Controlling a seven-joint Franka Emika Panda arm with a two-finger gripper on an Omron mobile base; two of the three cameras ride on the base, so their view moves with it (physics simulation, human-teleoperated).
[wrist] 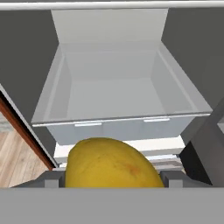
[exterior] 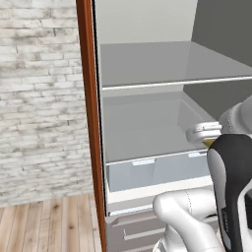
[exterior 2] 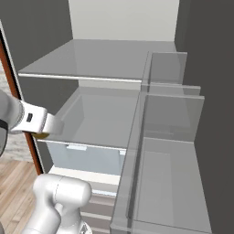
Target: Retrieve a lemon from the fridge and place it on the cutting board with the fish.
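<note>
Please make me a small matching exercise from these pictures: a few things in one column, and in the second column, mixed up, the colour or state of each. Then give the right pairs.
Things:
1. lemon
2. fridge drawer
3. wooden panel beside the fridge
4. brick wall

Descriptions:
A. reddish-brown, standing upright
B. golden-yellow, held between the fingers of the gripper
C. whitish, to the left of the fridge in the left base view
D. pale grey, with nothing lying in it

Right pairs: 1-B, 2-D, 3-A, 4-C
</note>
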